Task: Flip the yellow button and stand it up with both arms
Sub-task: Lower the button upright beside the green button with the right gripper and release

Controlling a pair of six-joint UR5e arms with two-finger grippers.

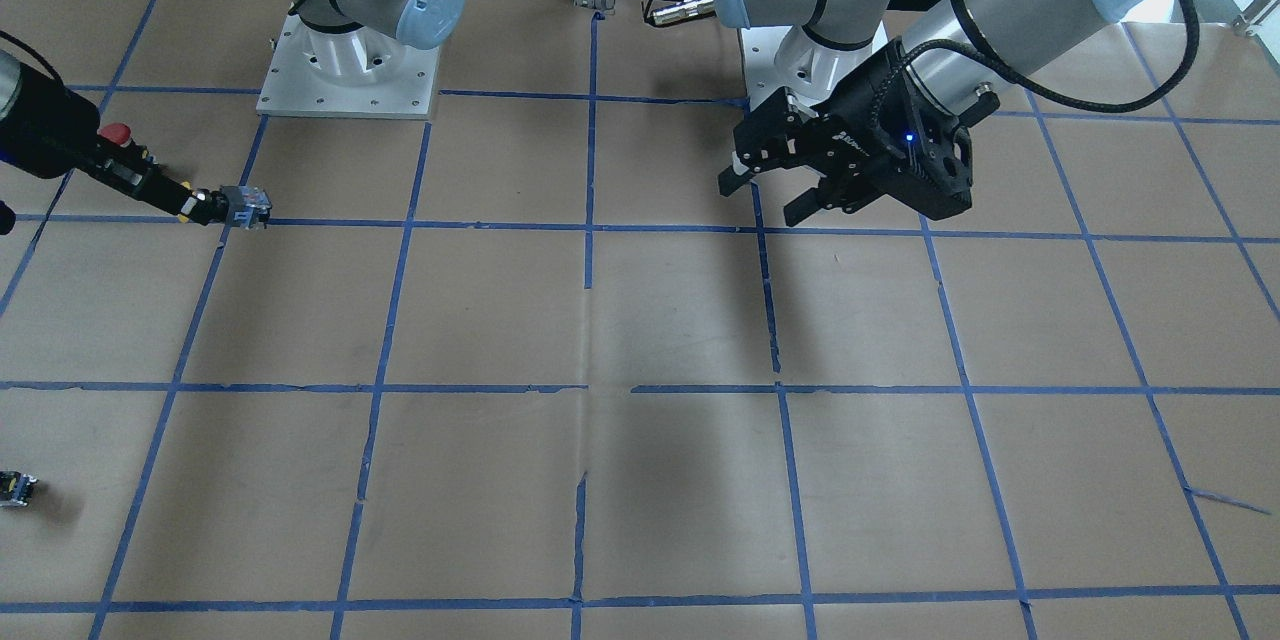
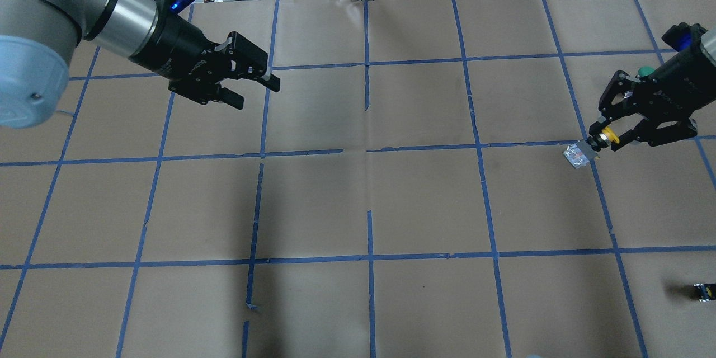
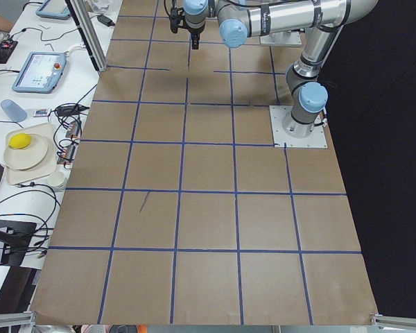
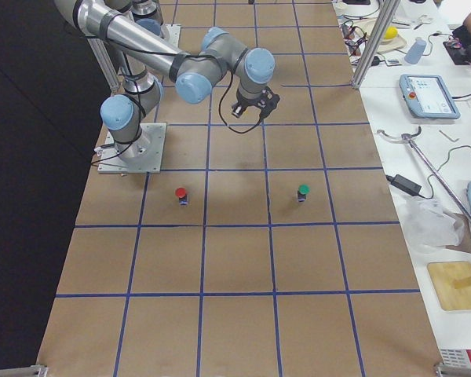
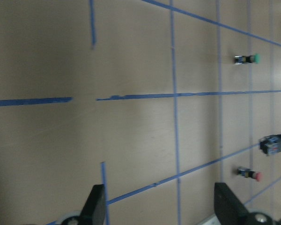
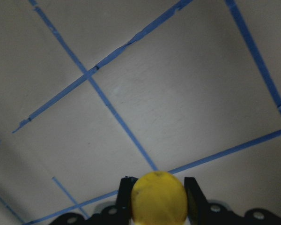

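Underneath everything, a table (image 2: 419,201) papered brown and gridded with blue tape (image 2: 369,258). Over its left half, the left arm (image 2: 84,11) stretched in from the side, and at its end the left gripper (image 2: 258,94) hanging clear of the paper, jaws spread and nothing between them. At the far right edge, the right gripper (image 2: 606,140) clamped on the yellow button (image 2: 592,147), pinching just under the cap, with the silvery base poking out past the fingertips toward the table's middle. That base hanging clear of the paper. Well apart, the two grippers. Probably light and stiff, being plastic and metal, so little fear of crushing. Likely slippery on the domed cap, though, and prone to twist in a two-point pinch. Best taken by the squarish base or the black body, on flat sides, leaving the cap free. Toward the table's right end, a red button (image 4: 180,193) and a green button (image 4: 303,191), both upright. Near the corner, the red button's black base (image 2: 703,291) with a yellow spot.
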